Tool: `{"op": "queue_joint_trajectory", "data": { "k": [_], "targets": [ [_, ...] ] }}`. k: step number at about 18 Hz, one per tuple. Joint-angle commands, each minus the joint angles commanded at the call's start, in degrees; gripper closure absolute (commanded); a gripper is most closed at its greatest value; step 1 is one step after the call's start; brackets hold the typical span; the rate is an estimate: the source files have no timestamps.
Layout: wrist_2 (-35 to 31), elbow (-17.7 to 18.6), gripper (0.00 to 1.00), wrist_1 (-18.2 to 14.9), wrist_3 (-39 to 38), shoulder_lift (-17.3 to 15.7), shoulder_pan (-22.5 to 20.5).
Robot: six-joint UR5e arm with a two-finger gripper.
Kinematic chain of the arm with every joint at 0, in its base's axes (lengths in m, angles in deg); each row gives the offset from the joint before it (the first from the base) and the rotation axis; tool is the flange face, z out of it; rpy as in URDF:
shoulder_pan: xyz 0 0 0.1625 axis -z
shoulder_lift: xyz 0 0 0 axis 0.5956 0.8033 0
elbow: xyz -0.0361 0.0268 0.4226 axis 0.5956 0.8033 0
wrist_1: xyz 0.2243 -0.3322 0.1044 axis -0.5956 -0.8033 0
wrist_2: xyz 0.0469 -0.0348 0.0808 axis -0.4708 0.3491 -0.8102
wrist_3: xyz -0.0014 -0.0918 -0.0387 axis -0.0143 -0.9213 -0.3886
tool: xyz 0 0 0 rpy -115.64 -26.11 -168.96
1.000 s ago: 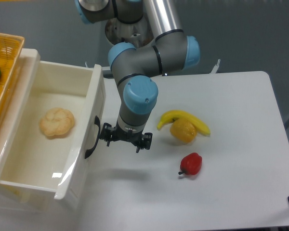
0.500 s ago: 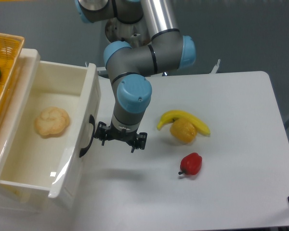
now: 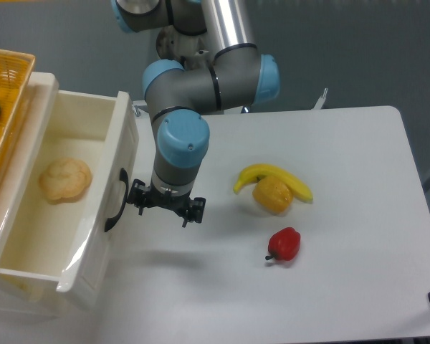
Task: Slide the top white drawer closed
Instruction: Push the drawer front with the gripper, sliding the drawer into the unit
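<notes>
"Where was the top white drawer (image 3: 72,208)?"

"At the table's (image 3: 344,287) left edge, pulled out but less so than a second before — its front panel had slid left."

"And the gripper (image 3: 165,209)?"

"Just beside the black handle (image 3: 116,199), fingers spread, gripping nothing; it had travelled left with the panel (apparently pushing)."

"Anything inside?"

"A bread roll (image 3: 64,178) lay in the drawer. A banana (image 3: 272,175), an orange fruit (image 3: 272,196) and a red pepper (image 3: 284,244) sat mid-table — closing looked underway, not finished."

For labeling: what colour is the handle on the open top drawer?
Black, an arched handle on the glossy white top drawer front; only the fixed camera view shows it.
</notes>
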Motion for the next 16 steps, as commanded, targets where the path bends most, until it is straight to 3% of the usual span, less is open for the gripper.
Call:
{"op": "queue_joint_trajectory", "data": {
  "k": [16],
  "targets": [
    [1.49,0.0,0.0,0.0,-0.09,-1.15,3.43]
  ]
}}
